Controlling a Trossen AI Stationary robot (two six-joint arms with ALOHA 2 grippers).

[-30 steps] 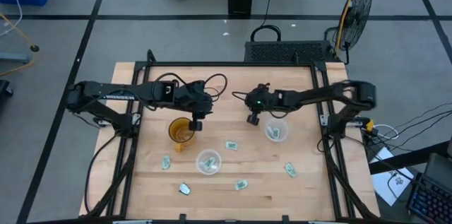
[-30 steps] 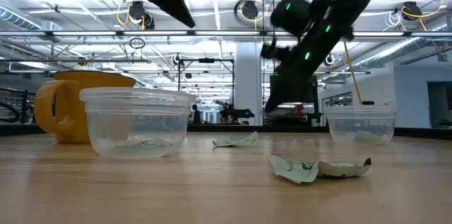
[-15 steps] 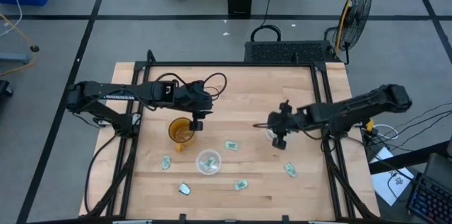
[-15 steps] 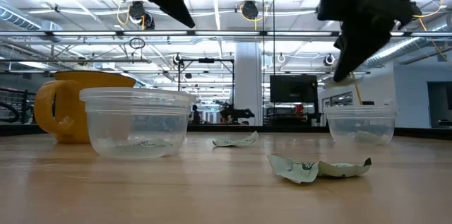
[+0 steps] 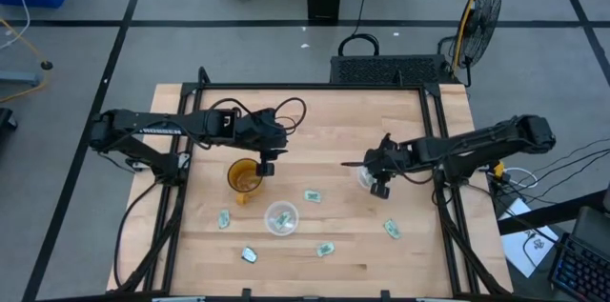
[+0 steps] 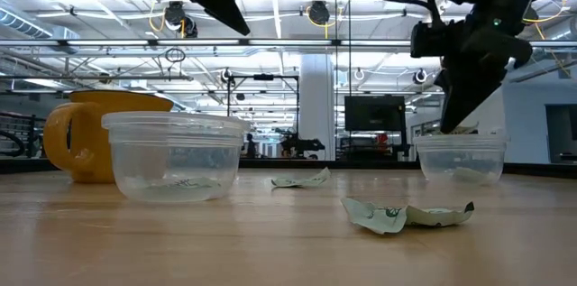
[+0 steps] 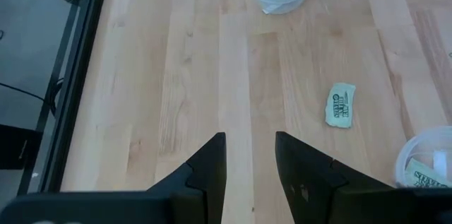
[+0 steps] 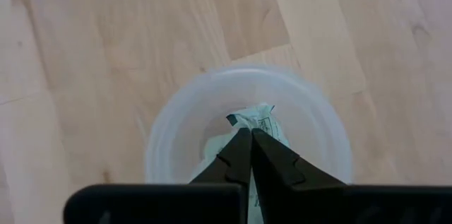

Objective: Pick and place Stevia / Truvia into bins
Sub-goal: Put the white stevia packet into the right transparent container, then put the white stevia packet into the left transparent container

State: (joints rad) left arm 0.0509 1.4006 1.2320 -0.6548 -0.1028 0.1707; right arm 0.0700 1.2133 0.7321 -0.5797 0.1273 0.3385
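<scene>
Right gripper (image 8: 248, 133) hangs over the round clear plastic cup (image 8: 169, 121), pinching a pale green-and-white paper sachet (image 8: 256, 119) by its edge; light and limp, it likely drops freely. Left gripper (image 7: 250, 159) waits parted near the amber mug (image 5: 242, 177).

amber mug (image 5: 242, 177), wooden table (image 5: 324, 121), fan (image 5: 480, 7)

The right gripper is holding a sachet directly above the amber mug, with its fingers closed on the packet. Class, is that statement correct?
Not quite. The right gripper is shut on a sachet, but it hangs over a clear plastic cup, not the amber mug. The right wrist view shows the cup's rim around the packet, and the high view shows the mug under the left arm's side.
</scene>
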